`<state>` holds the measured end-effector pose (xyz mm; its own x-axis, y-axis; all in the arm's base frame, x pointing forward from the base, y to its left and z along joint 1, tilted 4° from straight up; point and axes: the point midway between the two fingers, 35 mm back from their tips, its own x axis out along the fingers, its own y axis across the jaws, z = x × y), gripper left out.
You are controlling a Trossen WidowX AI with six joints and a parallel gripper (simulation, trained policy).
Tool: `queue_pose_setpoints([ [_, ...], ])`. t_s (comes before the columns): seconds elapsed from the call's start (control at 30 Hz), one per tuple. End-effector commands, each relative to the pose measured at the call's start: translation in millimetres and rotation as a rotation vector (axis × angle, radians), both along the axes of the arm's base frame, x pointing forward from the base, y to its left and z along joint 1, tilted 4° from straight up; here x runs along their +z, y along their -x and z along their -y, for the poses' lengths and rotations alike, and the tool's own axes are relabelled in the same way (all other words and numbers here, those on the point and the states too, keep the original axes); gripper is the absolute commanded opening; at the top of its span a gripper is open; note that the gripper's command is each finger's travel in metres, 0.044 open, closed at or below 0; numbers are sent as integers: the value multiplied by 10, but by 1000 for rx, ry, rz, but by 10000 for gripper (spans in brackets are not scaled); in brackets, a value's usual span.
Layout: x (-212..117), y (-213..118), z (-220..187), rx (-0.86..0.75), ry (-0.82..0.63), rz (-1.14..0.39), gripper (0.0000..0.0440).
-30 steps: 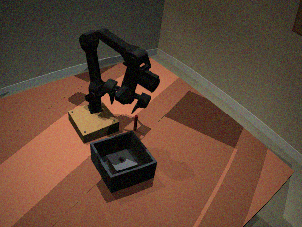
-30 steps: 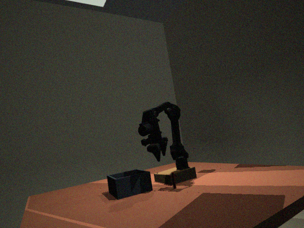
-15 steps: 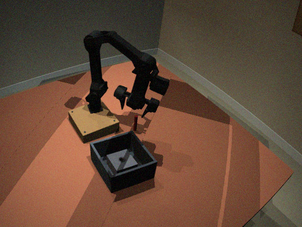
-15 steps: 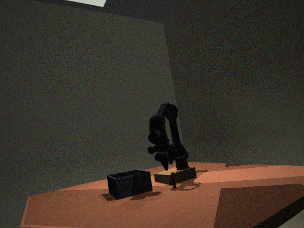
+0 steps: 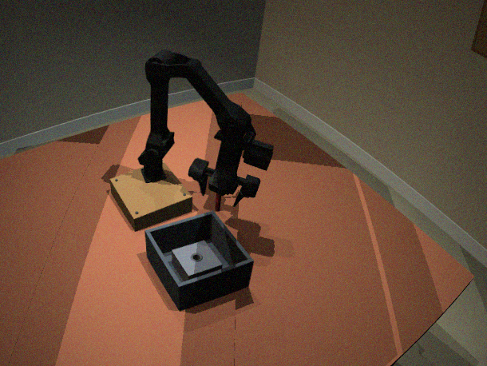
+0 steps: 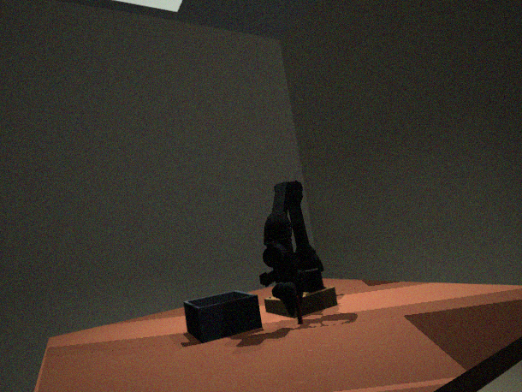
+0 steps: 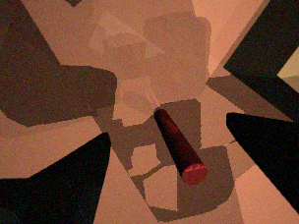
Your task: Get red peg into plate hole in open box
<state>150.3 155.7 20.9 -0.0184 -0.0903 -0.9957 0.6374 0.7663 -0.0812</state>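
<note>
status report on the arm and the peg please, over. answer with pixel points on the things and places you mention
Gripper [image 5: 219,200] [image 6: 294,316] [image 7: 167,128] open, fingers either side of peg, no grip. Peg [image 5: 218,203] [image 6: 299,314] [image 7: 178,140] upright on table, outside box [image 5: 215,276] [image 6: 228,320]. Nothing seen between fingers and peg.

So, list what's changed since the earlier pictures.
The gripper has come down over the upright red peg, its fingers now either side, spread wide. Nothing was grasped or released. The peg, open box and wooden base stayed put.
</note>
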Motion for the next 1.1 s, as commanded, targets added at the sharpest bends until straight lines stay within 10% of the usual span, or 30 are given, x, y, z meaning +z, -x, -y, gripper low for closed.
queue_pose_setpoints([
  [0.0, -97, 8, 17, 10, 5, -4, 403],
  [0.5, -350, 111, 96, 10, 64, -80, 36],
  [1.07, 321, -169, 28, 47, 63, 38, 0],
])
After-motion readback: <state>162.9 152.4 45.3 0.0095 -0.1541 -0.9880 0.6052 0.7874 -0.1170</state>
